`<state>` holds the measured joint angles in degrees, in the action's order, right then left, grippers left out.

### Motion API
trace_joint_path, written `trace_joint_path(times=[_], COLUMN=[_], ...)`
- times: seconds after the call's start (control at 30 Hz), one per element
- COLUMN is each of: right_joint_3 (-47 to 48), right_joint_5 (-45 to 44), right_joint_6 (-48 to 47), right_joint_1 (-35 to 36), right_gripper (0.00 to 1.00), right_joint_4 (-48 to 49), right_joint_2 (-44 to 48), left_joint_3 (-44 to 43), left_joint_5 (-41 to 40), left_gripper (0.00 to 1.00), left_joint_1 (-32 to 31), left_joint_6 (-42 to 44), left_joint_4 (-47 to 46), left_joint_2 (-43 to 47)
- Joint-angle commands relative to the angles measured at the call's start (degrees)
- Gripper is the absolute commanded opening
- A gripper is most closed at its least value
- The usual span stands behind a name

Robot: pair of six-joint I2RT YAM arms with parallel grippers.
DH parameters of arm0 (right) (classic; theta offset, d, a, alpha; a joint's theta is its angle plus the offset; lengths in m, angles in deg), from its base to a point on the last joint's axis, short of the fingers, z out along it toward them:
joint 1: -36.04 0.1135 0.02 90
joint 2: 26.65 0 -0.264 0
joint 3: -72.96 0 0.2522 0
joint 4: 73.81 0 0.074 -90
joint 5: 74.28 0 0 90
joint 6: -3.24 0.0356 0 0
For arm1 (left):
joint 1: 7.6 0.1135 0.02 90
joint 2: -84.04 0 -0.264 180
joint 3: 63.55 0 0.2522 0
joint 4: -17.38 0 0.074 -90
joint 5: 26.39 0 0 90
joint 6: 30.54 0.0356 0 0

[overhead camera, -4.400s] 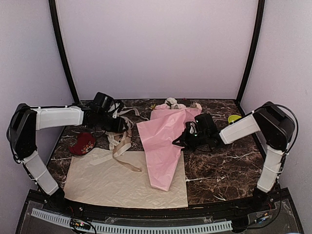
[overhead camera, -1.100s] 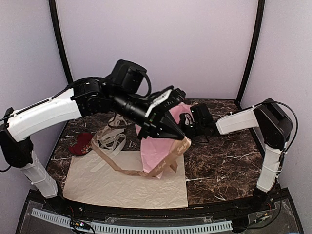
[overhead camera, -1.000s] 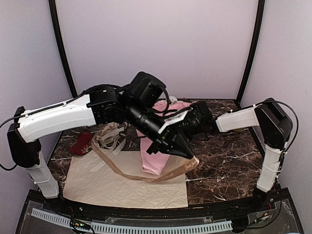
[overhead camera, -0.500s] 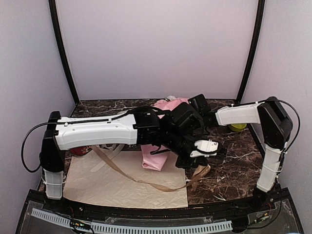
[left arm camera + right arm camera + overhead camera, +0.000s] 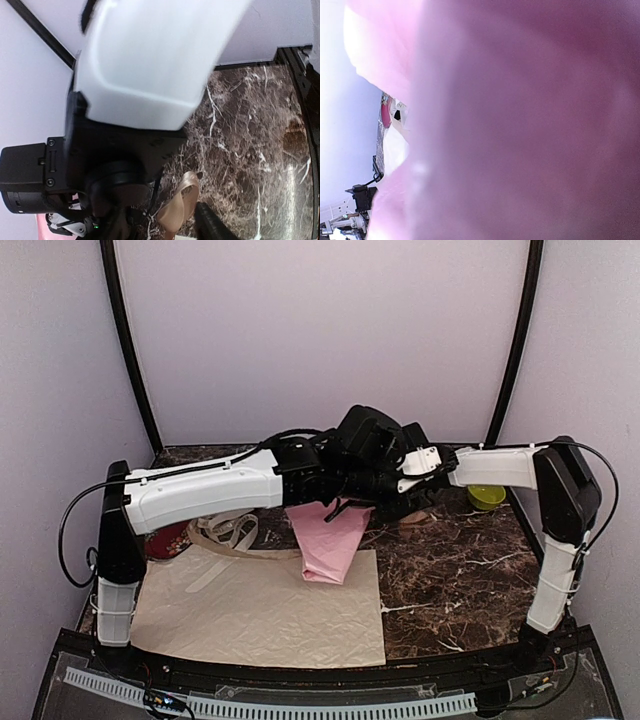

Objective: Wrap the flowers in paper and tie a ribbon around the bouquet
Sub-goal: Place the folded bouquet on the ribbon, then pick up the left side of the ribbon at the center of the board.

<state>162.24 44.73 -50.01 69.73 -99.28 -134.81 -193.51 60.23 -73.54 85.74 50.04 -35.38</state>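
The paper is plain pink. The ribbon is tan with a soft shine. The worktop is dark brown marble with thin white veins. The big sheet on it is pale cream-beige. The bowl is yellow-green. The arms are white with black joints. The walls are pale lilac.

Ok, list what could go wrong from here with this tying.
1. One end of the ribbon lies slack on the marble, so it may slide out from under the bouquet before any knot forms.
2. The left arm and right arm overlap above it and could knock together.
3. The paper fills the right wrist view, blinding it.
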Motion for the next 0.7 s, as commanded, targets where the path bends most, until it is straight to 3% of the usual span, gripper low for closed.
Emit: trace_joint_path(times=[0.0, 0.2, 0.37, 0.47, 0.6, 0.67], right_joint_3=[-0.1, -2.1, -4.3, -5.7, -7.7, -8.9], right_joint_5=[1.2, 1.2, 0.8, 1.2, 1.3, 1.2], right_joint_6=[-1.5, 0.2, 1.3, 1.3, 1.9, 2.3], right_joint_1=[0.7, 0.7, 0.9, 1.0, 1.3, 1.5], right_gripper=[0.0, 0.0, 0.0, 0.0, 0.0, 0.0], right_joint_4=[0.6, 2.6, 3.9, 4.5, 5.2, 6.2], right_joint_2=[0.1, 0.5, 1.7, 2.3, 3.0, 3.5], left_joint_3=[-0.1, 5.1, 19.7, 27.3, 38.8, 46.0], left_joint_5=[8.0, 18.5, 13.7, 4.4, -1.2, -0.3], left_gripper=[0.62, 0.7, 0.71, 0.7, 0.64, 0.64], left_joint_1=[-0.7, -0.6, 3.3, 12.1, 30.4, 39.7], left_joint_6=[-2.9, -2.7, -11.3, -20.5, -34.5, -40.3], left_joint_4=[0.7, 5.9, -0.9, -1.0, 0.7, 0.6], left_joint_2=[1.5, 8.1, 21.0, 29.0, 36.5, 38.8])
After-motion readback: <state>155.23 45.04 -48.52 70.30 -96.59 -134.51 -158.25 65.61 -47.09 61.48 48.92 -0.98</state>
